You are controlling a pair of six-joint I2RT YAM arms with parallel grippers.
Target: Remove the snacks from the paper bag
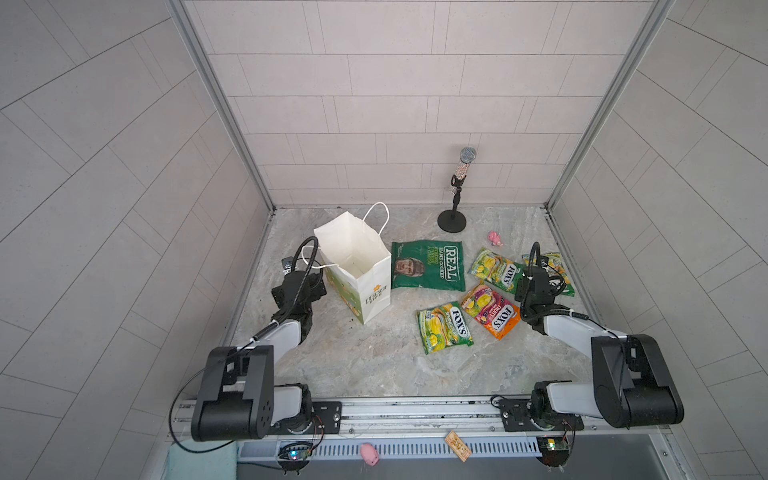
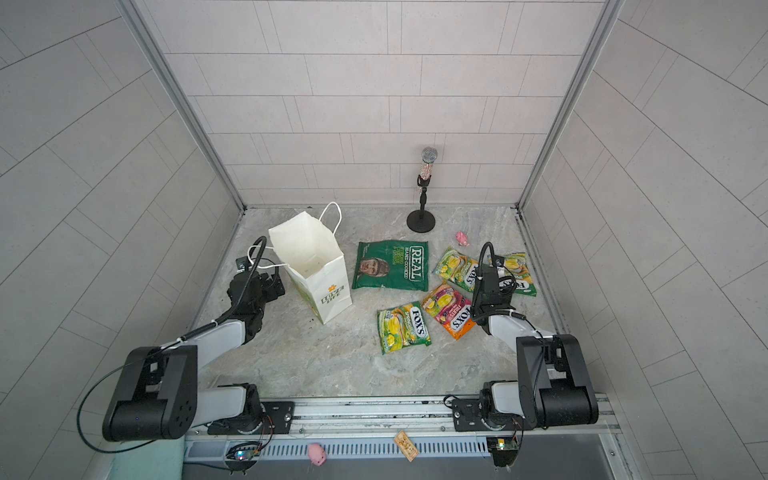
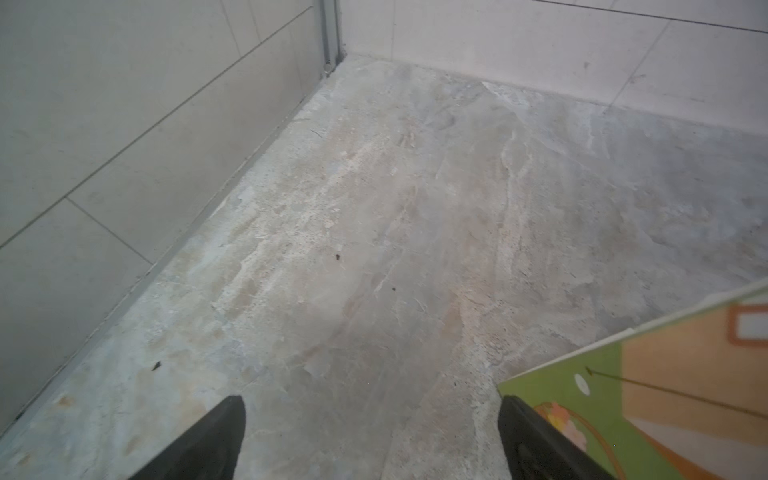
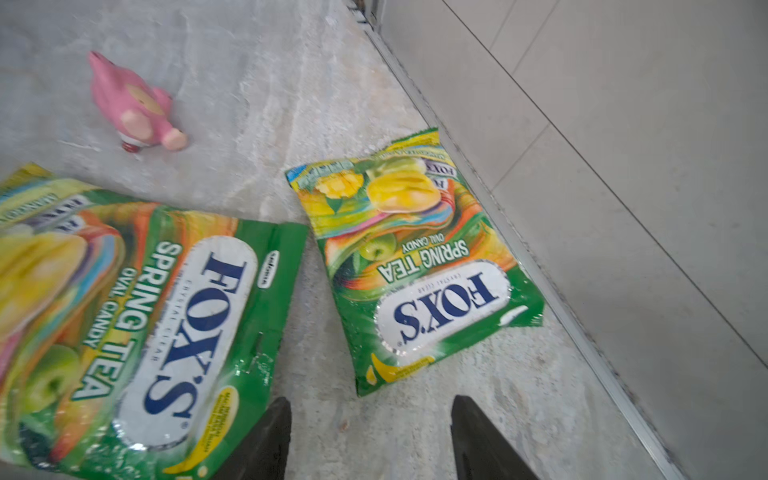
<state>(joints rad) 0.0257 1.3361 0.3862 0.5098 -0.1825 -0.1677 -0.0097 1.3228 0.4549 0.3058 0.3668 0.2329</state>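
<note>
Marbled grey stone-look tabletop [image 1: 374,365], enclosed by pale matte tiled walls. White paper bag [image 1: 376,291] stands upright at left, mouth open, with white cord handles; its green lettering appears to read "LOVE LIFE" beneath a yellow flower. All 5 snacks lie flat on the tabletop outside the bag, to its right. Dark green crinkled crisp packet [image 1: 428,266], marked "REAL HAND COOKED", lies just beside the bag. Glossy orange-pink FOX'S packet [image 1: 490,309] is marked "FRUITS". 3 yellow-green FOX'S packets [image 1: 444,328] [image 4: 145,324] [image 4: 415,266] read "CRYSTAL CLEAR SPRING TEA OVAL CANDY". Left gripper [image 3: 374,440]: jaws spread wide, empty, 1 finger beside the bag's illustrated wide side. Right gripper [image 4: 370,440]: jaws parted, empty, over bare tabletop beside 2 of the yellow-green packets. Pink plastic toy [image 4: 133,108] lies near.
</note>
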